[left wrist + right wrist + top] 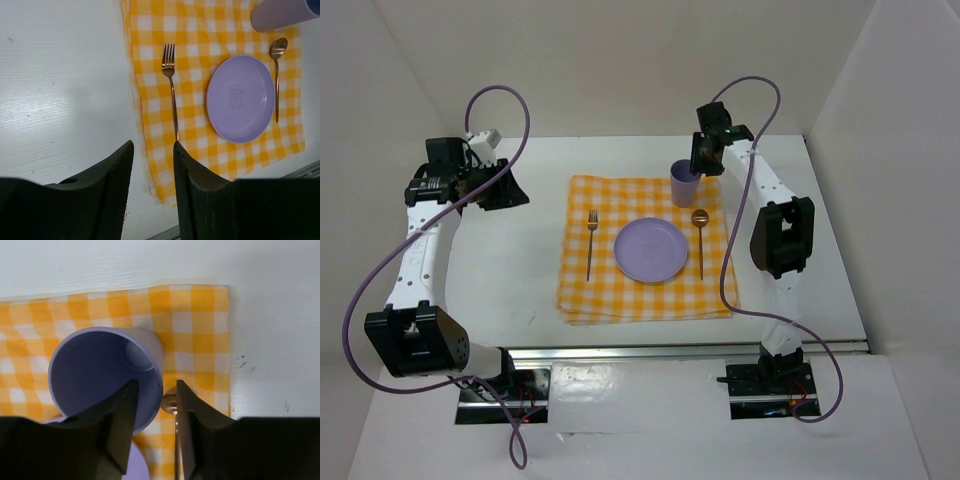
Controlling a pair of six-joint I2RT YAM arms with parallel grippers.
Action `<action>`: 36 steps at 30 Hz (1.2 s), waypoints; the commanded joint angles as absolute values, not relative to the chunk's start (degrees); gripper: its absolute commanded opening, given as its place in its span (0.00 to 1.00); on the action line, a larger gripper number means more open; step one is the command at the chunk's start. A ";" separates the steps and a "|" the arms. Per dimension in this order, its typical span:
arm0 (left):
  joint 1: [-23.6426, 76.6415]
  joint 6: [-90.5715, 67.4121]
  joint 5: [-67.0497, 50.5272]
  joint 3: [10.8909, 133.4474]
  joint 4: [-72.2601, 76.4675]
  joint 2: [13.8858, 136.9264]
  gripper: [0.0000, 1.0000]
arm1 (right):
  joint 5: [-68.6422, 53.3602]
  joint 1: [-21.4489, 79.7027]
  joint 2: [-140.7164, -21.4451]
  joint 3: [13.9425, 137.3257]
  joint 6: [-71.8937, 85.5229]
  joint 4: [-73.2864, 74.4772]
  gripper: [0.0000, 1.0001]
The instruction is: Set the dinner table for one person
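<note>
One broad white bench (520, 270) fills the middle of the top view, with its metal rail (690, 350) along the lower edge. At its centre lies a yellow checked cloth (645, 300) carrying a lilac plate (651, 250). A fork (591, 243) lies left of the plate, a spoon (700, 240) right of it, and a lilac cup (684, 184) stands at the cloth's upper right corner. My right pincer (156, 384) is spread astride the cup's rim without pinching it. My left pincer (153, 146), at the upper left, is spread and holds nothing.
</note>
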State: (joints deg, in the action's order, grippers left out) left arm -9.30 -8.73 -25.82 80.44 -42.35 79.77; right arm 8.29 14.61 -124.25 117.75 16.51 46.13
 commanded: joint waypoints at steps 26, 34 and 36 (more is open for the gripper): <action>-11.51 7.02 2.45 71.56 -45.09 68.65 0.49 | -1.49 -2.90 -67.43 68.67 29.53 46.13 1.00; -15.64 10.81 1.68 64.95 -50.53 62.32 0.49 | -2.89 -2.90 -56.61 65.04 28.84 55.63 1.00; -15.64 10.81 -0.87 63.73 -51.06 58.82 0.49 | -4.22 -2.90 -55.12 64.34 28.83 56.59 1.00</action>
State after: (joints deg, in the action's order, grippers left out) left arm -15.46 8.88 1.23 64.31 -49.25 64.14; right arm -2.35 -3.01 -58.43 64.82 28.93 53.34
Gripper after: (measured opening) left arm 0.493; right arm 0.999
